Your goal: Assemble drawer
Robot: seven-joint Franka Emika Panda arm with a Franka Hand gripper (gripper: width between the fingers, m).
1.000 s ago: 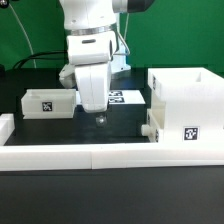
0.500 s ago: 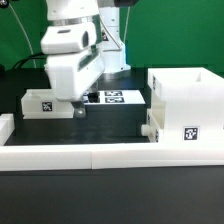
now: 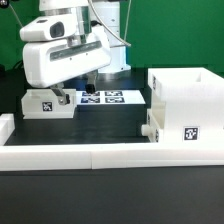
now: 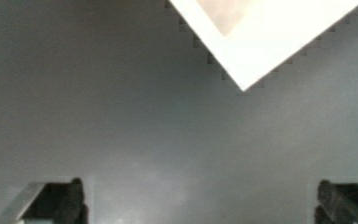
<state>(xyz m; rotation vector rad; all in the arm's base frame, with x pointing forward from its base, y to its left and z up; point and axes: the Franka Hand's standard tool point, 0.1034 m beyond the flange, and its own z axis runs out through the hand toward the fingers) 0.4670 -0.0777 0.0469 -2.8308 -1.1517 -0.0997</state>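
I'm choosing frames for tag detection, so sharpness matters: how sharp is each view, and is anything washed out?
Exterior view: fairly soft, but the tag on the housing shows its pattern; the white walls look bright with little shading. Wrist view: blurred all over; a white corner is washed out and featureless, and the fingertips of the gripper are dark smudges.

green backdrop (image 3: 175, 30) behind, black tabletop (image 3: 110, 195) in front, even indoor light
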